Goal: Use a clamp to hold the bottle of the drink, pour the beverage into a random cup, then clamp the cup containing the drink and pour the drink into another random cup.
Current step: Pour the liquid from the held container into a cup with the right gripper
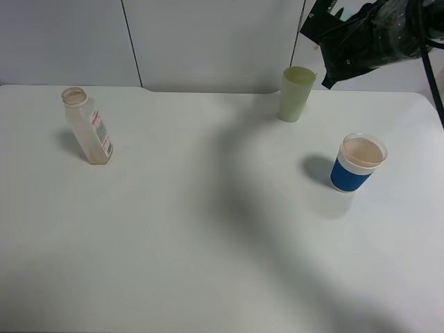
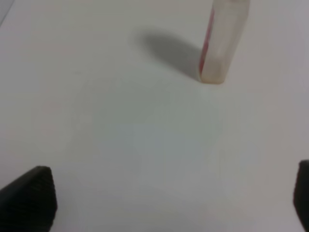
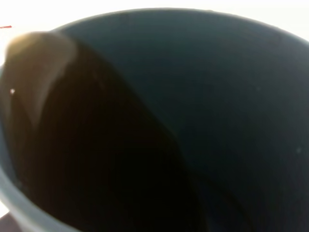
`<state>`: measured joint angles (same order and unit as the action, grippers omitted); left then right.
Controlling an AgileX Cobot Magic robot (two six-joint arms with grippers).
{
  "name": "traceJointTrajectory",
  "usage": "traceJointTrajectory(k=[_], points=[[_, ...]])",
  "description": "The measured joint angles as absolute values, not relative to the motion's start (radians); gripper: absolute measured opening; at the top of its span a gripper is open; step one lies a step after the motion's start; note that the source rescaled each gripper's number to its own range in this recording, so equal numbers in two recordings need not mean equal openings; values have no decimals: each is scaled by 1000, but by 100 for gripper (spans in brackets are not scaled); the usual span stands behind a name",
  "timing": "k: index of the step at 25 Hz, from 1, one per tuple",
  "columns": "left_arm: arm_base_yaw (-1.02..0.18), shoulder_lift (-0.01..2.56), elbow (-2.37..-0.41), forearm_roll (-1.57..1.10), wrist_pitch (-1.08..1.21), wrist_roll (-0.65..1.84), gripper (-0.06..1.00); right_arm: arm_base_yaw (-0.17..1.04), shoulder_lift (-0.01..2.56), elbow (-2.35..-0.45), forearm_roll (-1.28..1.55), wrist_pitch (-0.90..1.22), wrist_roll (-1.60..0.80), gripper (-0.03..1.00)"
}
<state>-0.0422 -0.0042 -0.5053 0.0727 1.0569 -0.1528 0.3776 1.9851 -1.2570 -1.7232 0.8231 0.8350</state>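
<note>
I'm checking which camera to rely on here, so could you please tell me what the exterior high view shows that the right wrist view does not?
Only the exterior high view shows the table, the bottle standing at left, the yellow-green cup, the blue-banded cup and the right arm raised at top right. Only the right wrist view shows the teal cup up close, with dark brown drink pooled to one side. I cannot confirm anything shared.

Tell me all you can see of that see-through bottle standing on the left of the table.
The bottle is clear plastic with flat sides and a wide round neck, open with no cap. A white label with red marks runs down one side. It looks nearly empty, with only a faint brownish tint near its base. It stands on the white table near the far left and casts a soft shadow. Nothing touches it; the left gripper hangs open well short of it.
</note>
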Motion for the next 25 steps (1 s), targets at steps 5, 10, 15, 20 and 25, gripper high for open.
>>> traceJointTrajectory(k=[5,10,15,20,25], points=[[-42,-4,-505,73,1057,-153,100,378,1985,-1257,-1723,825,823,1],[-42,-4,-505,73,1057,-153,100,378,1985,-1257,-1723,827,782,1],[-42,-4,-505,73,1057,-153,100,378,1985,-1257,-1723,828,759,1],[-42,-4,-505,73,1057,-153,100,378,1985,-1257,-1723,830,749,1],[-42,-4,-505,73,1057,-153,100,378,1985,-1257,-1723,835,693,1]])
